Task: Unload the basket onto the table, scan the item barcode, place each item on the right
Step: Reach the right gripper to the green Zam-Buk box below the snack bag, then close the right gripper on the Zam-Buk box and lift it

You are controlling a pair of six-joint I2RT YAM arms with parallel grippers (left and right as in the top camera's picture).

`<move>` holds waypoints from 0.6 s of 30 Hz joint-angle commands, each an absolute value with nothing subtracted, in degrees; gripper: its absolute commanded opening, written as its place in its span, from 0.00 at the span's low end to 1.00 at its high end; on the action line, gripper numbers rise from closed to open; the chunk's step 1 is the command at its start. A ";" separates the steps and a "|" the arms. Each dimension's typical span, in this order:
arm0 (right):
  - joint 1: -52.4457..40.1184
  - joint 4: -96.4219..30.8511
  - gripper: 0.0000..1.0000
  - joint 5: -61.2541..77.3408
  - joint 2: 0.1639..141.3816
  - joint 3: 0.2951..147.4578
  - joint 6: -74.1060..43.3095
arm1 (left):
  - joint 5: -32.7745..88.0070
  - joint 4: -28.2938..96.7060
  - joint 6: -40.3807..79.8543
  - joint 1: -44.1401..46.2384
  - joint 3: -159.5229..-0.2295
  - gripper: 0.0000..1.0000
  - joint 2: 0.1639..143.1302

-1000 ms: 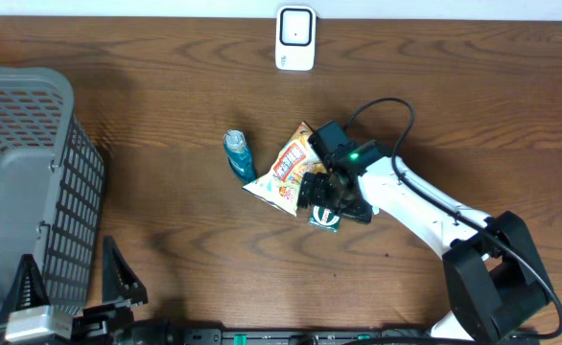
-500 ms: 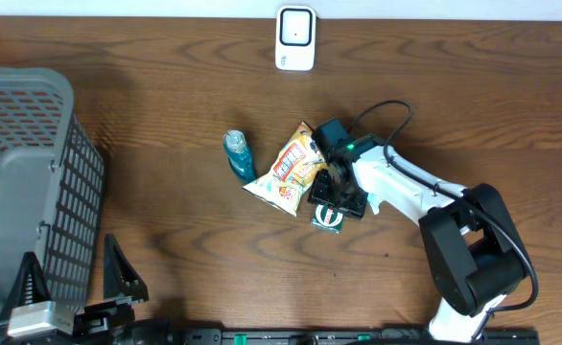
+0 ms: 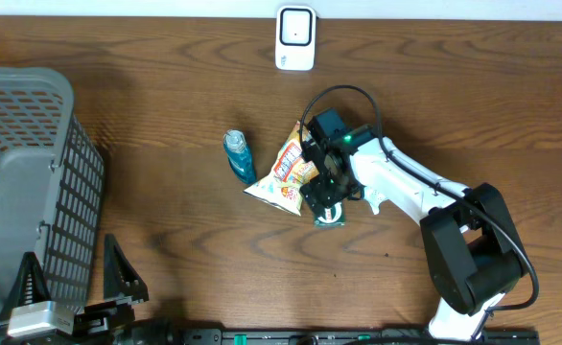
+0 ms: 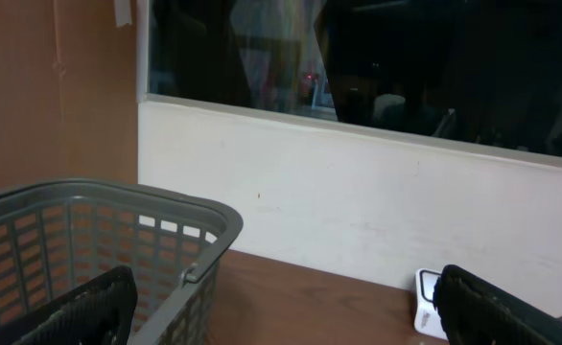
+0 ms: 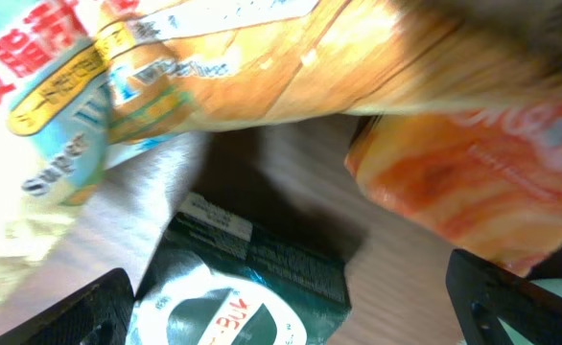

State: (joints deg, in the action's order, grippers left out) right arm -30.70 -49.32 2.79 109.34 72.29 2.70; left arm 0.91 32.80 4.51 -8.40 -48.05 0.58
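Note:
A dark green box (image 5: 252, 297) with a round white logo lies flat on the table, beside an orange snack bag (image 5: 262, 67). My right gripper (image 5: 295, 311) is open, its fingertips (image 5: 70, 311) straddling the box without closing on it. Overhead, the right gripper (image 3: 324, 192) hovers over the box (image 3: 330, 218) and the bag (image 3: 286, 172). The white barcode scanner (image 3: 295, 38) stands at the table's far edge. A teal bottle (image 3: 238, 156) lies left of the bag. My left gripper (image 3: 75, 278) rests open at the near left, holding nothing.
A large grey mesh basket (image 3: 32, 182) fills the left side of the table, and its rim (image 4: 166, 230) sits close in front of the left gripper (image 4: 295, 311). A white wall runs behind the scanner (image 4: 427, 305).
The right gripper has moved slightly toward the far edge and turned, now sitting over the snack bag's edge and the green box. The box has shifted slightly right. The left arm has not moved.

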 commanded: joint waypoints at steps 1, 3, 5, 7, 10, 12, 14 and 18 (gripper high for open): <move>-31.20 -51.72 0.99 -0.21 109.40 76.55 4.43 | 0.21 32.56 4.82 -8.27 -47.68 0.98 0.14; -31.94 -53.47 0.99 5.87 109.40 77.97 1.89 | 0.21 32.56 4.82 -8.27 -47.68 0.98 0.14; -32.86 -54.81 0.99 10.72 109.40 78.13 -0.69 | 0.21 32.56 4.82 -8.27 -47.68 0.98 0.14; -33.54 -55.99 0.99 10.63 109.54 77.65 -5.17 | 0.21 32.56 4.82 -8.27 -47.68 0.98 0.14; -34.04 -57.89 0.99 10.15 109.54 76.14 -10.72 | 0.21 32.56 4.82 -8.27 -47.68 0.98 0.14; -34.35 -58.11 0.98 7.38 109.54 75.02 -14.15 | 0.21 32.56 4.82 -8.27 -47.68 0.98 0.14; -34.63 -57.78 0.98 0.84 109.54 73.87 -19.03 | 0.21 32.56 4.82 -8.27 -47.68 0.98 0.14; -34.57 -54.94 0.97 -7.22 109.56 70.89 -22.09 | 0.21 32.56 4.82 -8.27 -47.68 0.98 0.14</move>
